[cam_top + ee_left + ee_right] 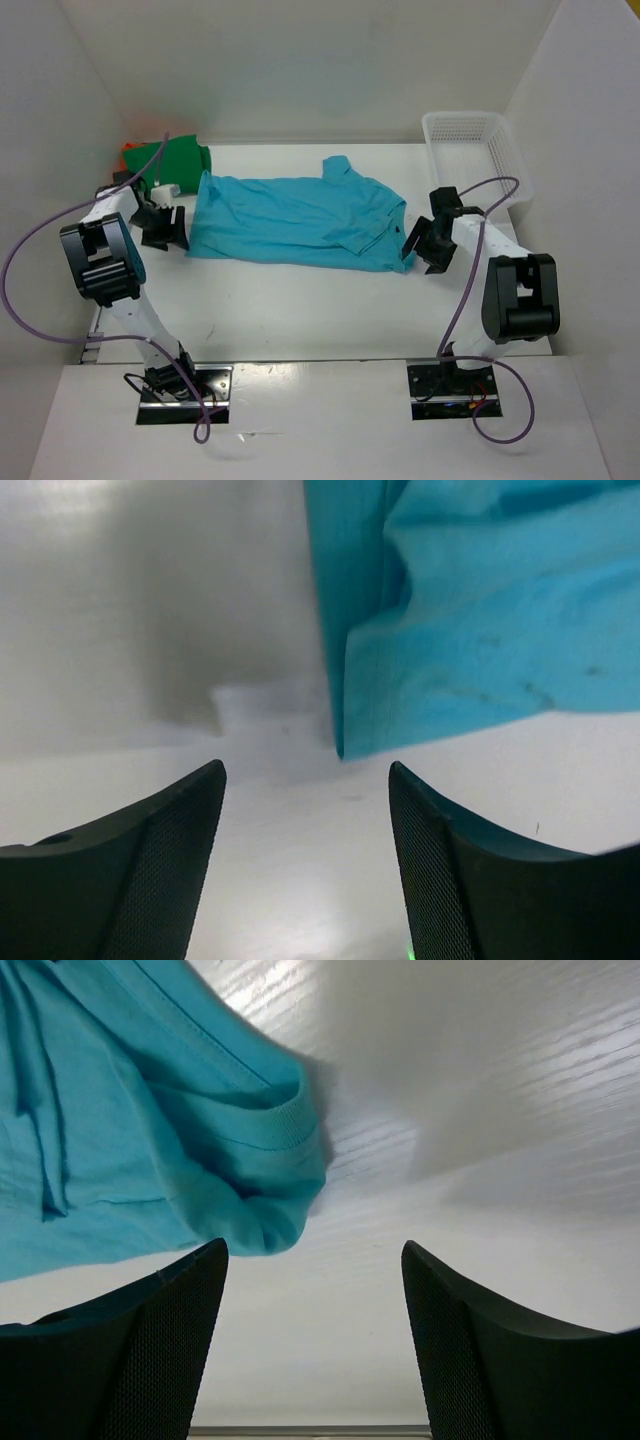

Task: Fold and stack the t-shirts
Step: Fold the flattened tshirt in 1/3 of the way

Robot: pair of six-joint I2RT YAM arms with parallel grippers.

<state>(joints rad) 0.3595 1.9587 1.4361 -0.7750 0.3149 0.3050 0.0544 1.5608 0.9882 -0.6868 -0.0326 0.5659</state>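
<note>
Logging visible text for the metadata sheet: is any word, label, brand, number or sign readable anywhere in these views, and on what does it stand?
None can be read.
The turquoise shirt, green shirt, orange shirt and white basket show no print or tag.
The left claw and right claw show only plain black textured pads, with no marking.

"What's lying on that white tabletop (pixel 300 310)?"

"Mostly a turquoise shirt (pixel 290 220), spread across the middle. Its collar end is toward the right, and one sleeve points at the back wall."

"Anything in the corners?"

"Far left, a green shirt (pixel 175 160) is bunched up. An orange shirt (pixel 130 155) shows at its left edge, touching it. Far right, there's a white mesh basket (pixel 436 150), set apart from the turquoise shirt."

"And the near half?"

"Bare white surface with a few faint scuffs."
</note>
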